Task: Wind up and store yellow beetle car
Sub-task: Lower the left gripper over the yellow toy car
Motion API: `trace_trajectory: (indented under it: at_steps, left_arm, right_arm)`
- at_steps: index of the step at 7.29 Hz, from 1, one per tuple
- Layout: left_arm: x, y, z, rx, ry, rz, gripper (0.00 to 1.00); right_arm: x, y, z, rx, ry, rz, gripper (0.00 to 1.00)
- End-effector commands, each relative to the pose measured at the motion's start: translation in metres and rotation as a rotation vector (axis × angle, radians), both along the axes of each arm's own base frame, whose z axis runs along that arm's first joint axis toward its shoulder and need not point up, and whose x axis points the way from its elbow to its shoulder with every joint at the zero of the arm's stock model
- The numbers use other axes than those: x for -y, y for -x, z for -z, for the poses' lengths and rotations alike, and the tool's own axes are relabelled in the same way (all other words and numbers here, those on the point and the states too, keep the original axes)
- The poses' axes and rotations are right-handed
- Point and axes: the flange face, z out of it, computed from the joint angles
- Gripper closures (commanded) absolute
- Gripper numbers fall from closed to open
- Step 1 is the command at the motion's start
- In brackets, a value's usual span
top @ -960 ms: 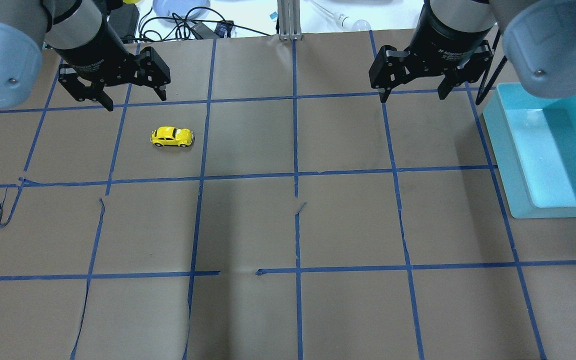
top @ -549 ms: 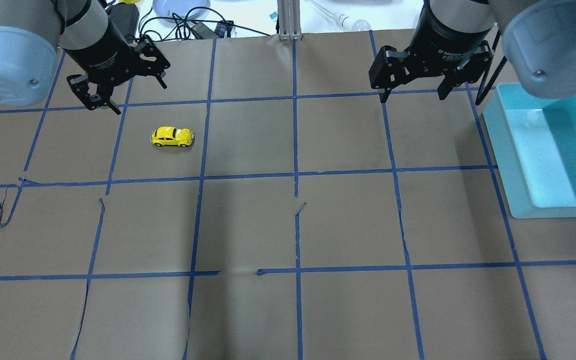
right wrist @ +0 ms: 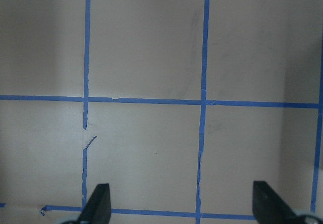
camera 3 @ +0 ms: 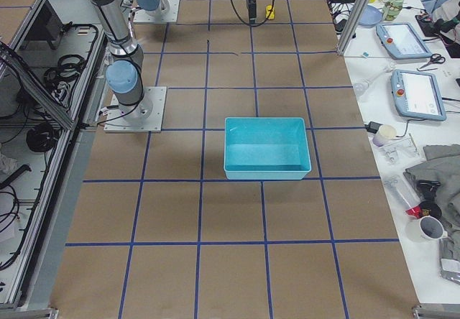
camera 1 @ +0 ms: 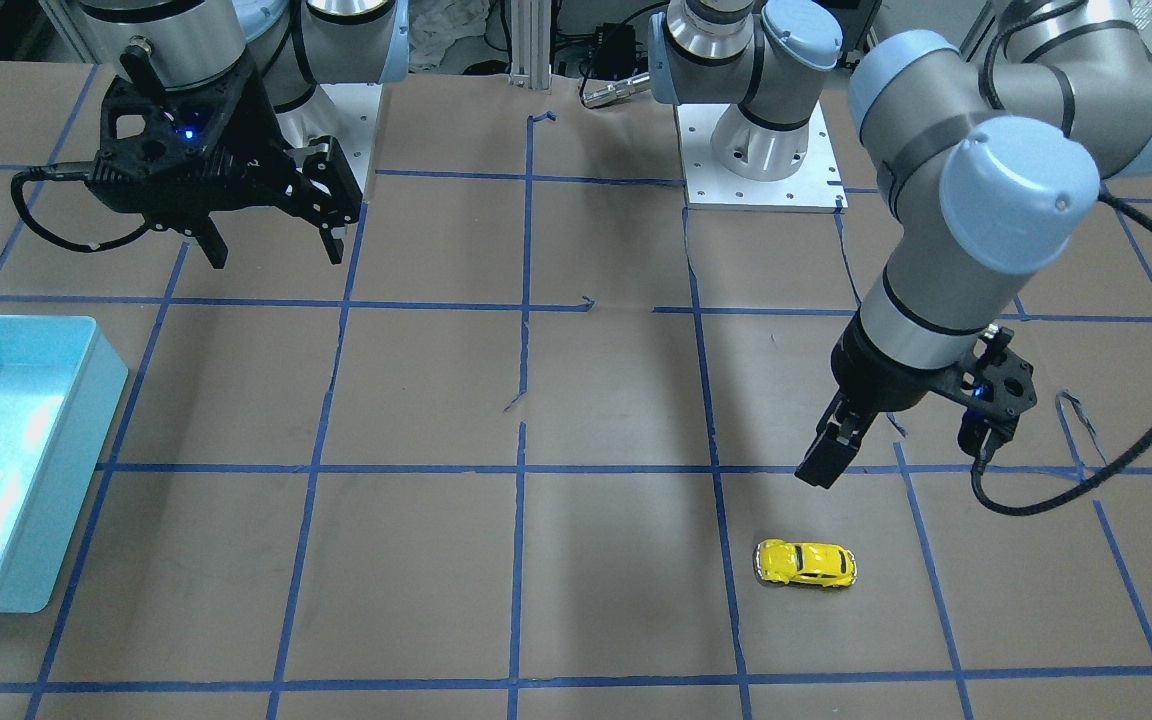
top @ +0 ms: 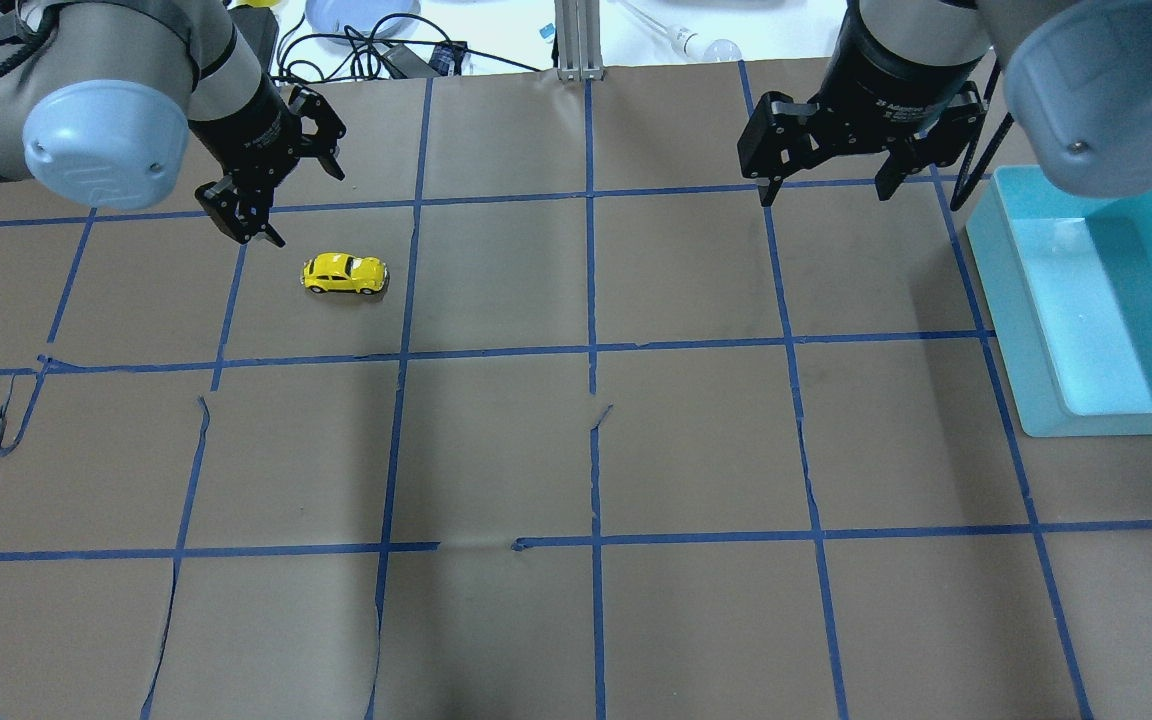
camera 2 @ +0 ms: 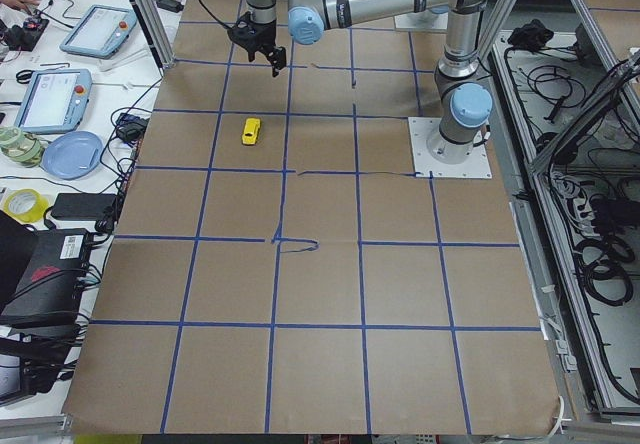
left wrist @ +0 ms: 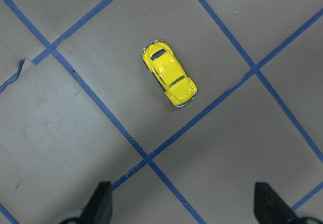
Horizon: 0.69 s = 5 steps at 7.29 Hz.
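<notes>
The left end effector (top: 308, 208) is closing in on the car (top: 344, 273): across the last second it has been turning at the wrist and drifting over from farther out on its own side, so that its fingers, standing wide apart and holding nothing, are now hanging above the worktop (top: 696, 450) just short of the toy. In the left wrist view the car (left wrist: 169, 74) is lying on its wheels ahead of the end effector (left wrist: 184, 206), roughly between the lines of the two fingers and slanted to them, apart from both. The car itself has not been shifting at all. The right end effector (top: 824, 192) has been staying put, also spread open and empty, with the bin (top: 1016, 330) sitting just beside it on its outer side and well apart from the left one. By my reading the approach is only getting under way: nothing is being gripped, no winding is happening yet, and the left end effector is probably still needing to descend and square up across the car's body before closing.
</notes>
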Motion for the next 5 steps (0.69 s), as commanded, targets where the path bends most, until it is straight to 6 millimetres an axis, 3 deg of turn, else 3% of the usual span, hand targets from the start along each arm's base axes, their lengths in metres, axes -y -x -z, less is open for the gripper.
trace_trajectory:
  at_steps: [1, 4, 5]
  left_arm:
    - [0.022, -0.036, 0.052, -0.012, -0.061, -0.066, 0.0]
    - [0.051, -0.052, 0.14, -0.017, -0.069, -0.162, 0.0]
    - [0.055, -0.061, 0.149, -0.018, -0.08, -0.178, 0.0]
  right_arm:
    - [0.0, 0.0, 0.0, 0.002, 0.001, 0.0, 0.0]
    - [0.0, 0.0, 0.0, 0.0, 0.001, 0.0, 0.0]
    - [0.0, 0.0, 0.001, 0.0, -0.002, 0.0, 0.0]
